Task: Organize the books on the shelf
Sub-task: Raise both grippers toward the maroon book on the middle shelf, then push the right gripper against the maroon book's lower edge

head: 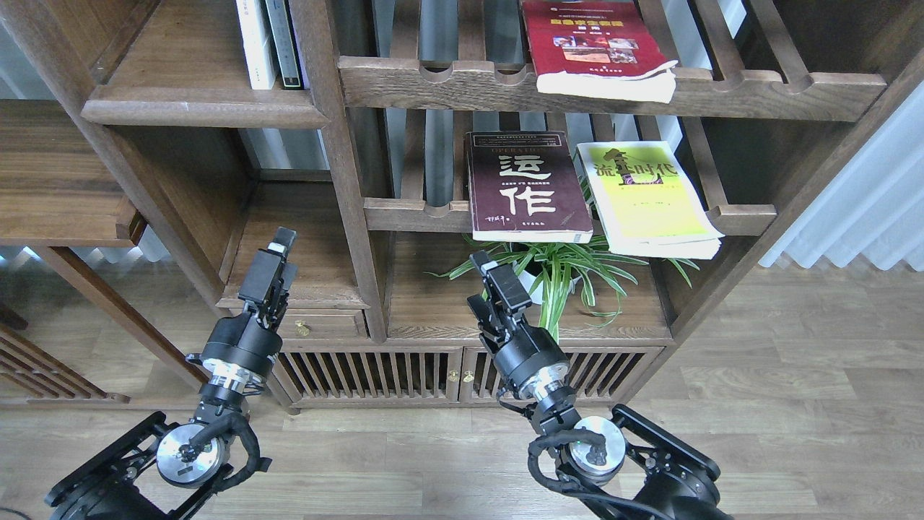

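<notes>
Head view. Maroon book (525,185) and yellow-green book (644,197) lie flat, side by side, on the slatted rack at centre frame. Red book (593,45) lies on the rack above, top centre. Solid shelf (195,101) is upper left. Left end effector (278,253), lower left, and right end effector (489,276), lower centre, hold nothing; finger spacing cannot be told.

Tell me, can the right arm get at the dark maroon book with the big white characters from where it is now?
Probably yes. The right pincer sits just below the maroon book, whose front edge overhangs the slatted rack's rail. Only the plant's leaves lie close by, to its right; nothing solid blocks the way up.
</notes>
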{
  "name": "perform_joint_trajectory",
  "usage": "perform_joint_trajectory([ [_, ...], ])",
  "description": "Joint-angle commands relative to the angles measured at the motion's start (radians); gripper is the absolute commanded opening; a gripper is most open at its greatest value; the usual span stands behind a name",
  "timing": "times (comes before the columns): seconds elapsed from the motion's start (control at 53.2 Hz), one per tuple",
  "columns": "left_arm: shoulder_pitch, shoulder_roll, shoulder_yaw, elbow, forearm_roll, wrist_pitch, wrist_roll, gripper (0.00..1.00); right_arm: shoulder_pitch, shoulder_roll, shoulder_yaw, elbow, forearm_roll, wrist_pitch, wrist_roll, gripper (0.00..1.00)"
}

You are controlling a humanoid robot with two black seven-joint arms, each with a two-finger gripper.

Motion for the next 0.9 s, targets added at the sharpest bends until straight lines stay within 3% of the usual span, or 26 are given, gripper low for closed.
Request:
perform_joint_trajectory([
  [0.0, 0.004, -0.004, -0.001, 0.005, 0.001, 0.000, 0.000, 1.00, 0.064, 0.000, 0.043, -0.071, 0.044, -0.001, 0.001, 0.99],
  [0.244, 0.007, -0.007, -0.001, 0.016, 0.001, 0.000, 0.000, 1.00, 0.165, 0.000, 0.052, -0.208, 0.130, -0.006, 0.005, 0.98],
  [0.545, 0.009, -0.022, -0.001, 0.032, 0.001, 0.000, 0.000, 1.00, 0.216, 0.000, 0.054, -0.220, 0.157, -0.144, 0.005, 0.99],
  [0.883, 0.012, -0.022, -0.004, 0.032, 0.001, 0.000, -0.002, 1.00, 0.279, 0.000, 0.052, -0.292, 0.194, -0.154, -0.001, 0.99],
])
